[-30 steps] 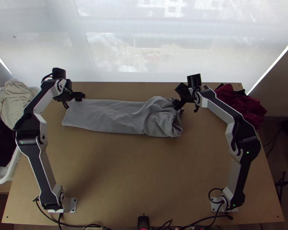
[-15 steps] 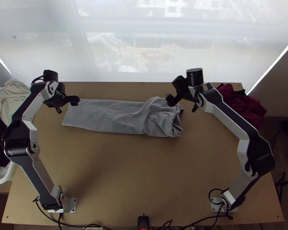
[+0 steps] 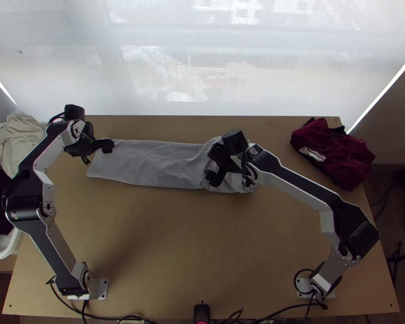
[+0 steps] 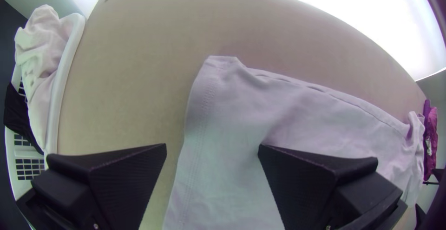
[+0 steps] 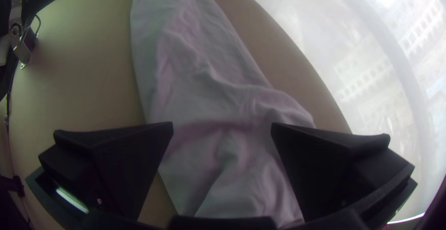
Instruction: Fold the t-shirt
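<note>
The grey t-shirt (image 3: 159,164) lies in a long strip across the far part of the table (image 3: 175,243). One end is quite flat; the other is bunched up and puffy. The left gripper (image 4: 212,147) is at the flat end, its fingers wide apart with nothing pinched. One finger is over the shirt and one is past its stitched edge, so it seems set to grab that edge. The right gripper (image 5: 222,125) is over the puffy end, also wide open and holding nothing, perhaps there to take or smooth the messy part. How near its tips are to the cloth is hard to tell.

The table is light wood, with a dark red cloth (image 3: 332,151) in a heap at its far right corner. On the left, a white basket (image 4: 66,72) holds a cream cloth (image 3: 19,140) and a dark cloth (image 3: 0,208). A big, bright window (image 3: 202,70) is behind the table.
</note>
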Robot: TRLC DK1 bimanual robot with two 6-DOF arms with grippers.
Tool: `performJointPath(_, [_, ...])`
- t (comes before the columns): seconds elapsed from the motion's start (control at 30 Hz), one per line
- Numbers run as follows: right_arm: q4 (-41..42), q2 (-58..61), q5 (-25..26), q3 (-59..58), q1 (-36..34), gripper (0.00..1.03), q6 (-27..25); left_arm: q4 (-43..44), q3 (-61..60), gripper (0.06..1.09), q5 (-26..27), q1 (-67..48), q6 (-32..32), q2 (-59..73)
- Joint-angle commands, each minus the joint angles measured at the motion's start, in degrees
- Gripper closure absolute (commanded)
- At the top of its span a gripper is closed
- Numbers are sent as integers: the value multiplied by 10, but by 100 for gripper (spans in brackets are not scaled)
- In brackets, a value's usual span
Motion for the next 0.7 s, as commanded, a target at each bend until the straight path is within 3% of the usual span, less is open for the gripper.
performJointPath(0.0, [15, 38, 2, -25, 21, 5, -9, 5, 0, 12, 0, -6, -10, 11])
performJointPath(0.47, [26, 72, 5, -31, -5, 5, -16, 6, 4, 13, 0, -7, -15, 33])
performJointPath(0.67, [26, 73, 5, -27, -12, 5, -19, -8, 8, 24, 6, -9, -21, 50])
